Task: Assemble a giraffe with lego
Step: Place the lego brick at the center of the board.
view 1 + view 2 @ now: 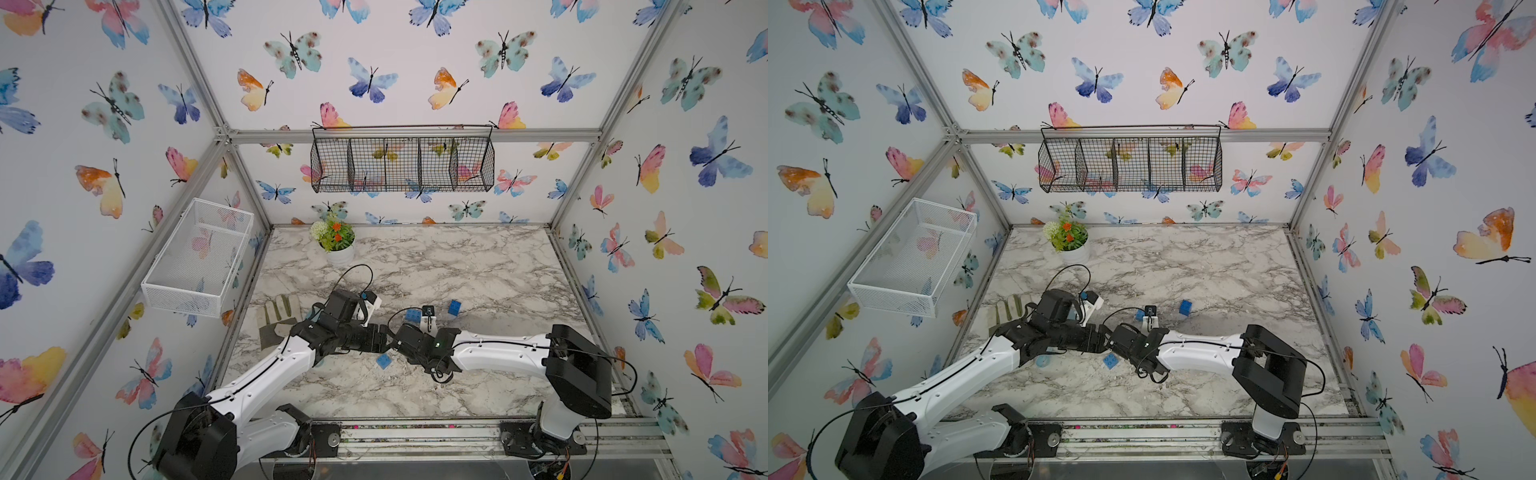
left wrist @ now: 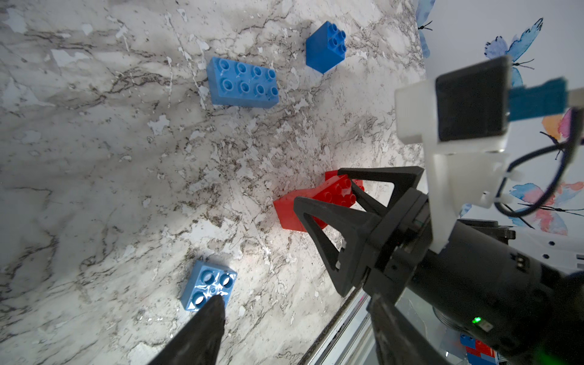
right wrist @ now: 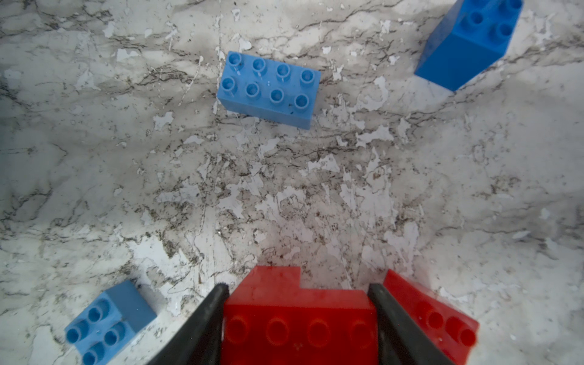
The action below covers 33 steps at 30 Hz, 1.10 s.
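In the right wrist view my right gripper [image 3: 298, 289] is shut on a red lego brick [image 3: 300, 319], one finger on each end. A second red brick [image 3: 442, 316] lies just outside one finger. The left wrist view shows the same grip on the red brick [image 2: 289, 211]. My left gripper [image 2: 295, 303] stands open over bare table, one fingertip [image 2: 215, 306] overlapping a pale blue square brick [image 2: 205, 281]. A pale blue oblong brick [image 1: 412, 314] and a dark blue square brick [image 1: 454, 307] lie farther back. A third blue brick [image 1: 383, 361] lies near the wrists. The giraffe is out of view.
A potted plant [image 1: 338, 249] stands at the back left. A work glove [image 1: 276, 316] lies left of the left arm. A white mesh basket [image 1: 195, 253] hangs on the left wall and a black wire basket [image 1: 401, 160] on the back wall. A metal rail [image 1: 415, 432] runs along the table's front edge.
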{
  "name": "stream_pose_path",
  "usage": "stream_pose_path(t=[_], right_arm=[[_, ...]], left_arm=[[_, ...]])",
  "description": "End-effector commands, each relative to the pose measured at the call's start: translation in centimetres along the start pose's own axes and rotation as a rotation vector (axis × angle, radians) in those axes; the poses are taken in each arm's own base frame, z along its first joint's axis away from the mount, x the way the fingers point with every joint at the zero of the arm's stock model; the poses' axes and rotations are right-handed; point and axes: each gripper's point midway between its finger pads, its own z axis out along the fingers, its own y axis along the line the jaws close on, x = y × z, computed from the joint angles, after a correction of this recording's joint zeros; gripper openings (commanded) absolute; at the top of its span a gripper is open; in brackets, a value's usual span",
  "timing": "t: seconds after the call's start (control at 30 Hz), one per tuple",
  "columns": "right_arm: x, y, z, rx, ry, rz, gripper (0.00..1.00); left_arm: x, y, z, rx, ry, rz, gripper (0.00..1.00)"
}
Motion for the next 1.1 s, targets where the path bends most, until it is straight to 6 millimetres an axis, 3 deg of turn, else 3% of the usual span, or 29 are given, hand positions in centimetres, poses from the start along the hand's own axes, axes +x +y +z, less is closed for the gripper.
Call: stream_pose_path(t=[0.0, 0.6, 1.07], right_arm=[[0.5, -0.2, 0.0, 0.01, 0.025, -0.032, 0.5], [-0.2, 0.1, -0.9, -0.034, 0.002, -0.018, 0.71], [-0.7, 0.2, -1.3, -0.032, -0.009, -0.026, 0.79]], left_arm=[[0.3, 0.0, 0.0, -0.006, 0.004, 0.021, 0.73], [0.3, 0.0, 0.0, -0.005, 0.005, 0.021, 0.73], [0.3, 0.0, 0.0, -0.005, 0.007, 0.019, 0.73]])
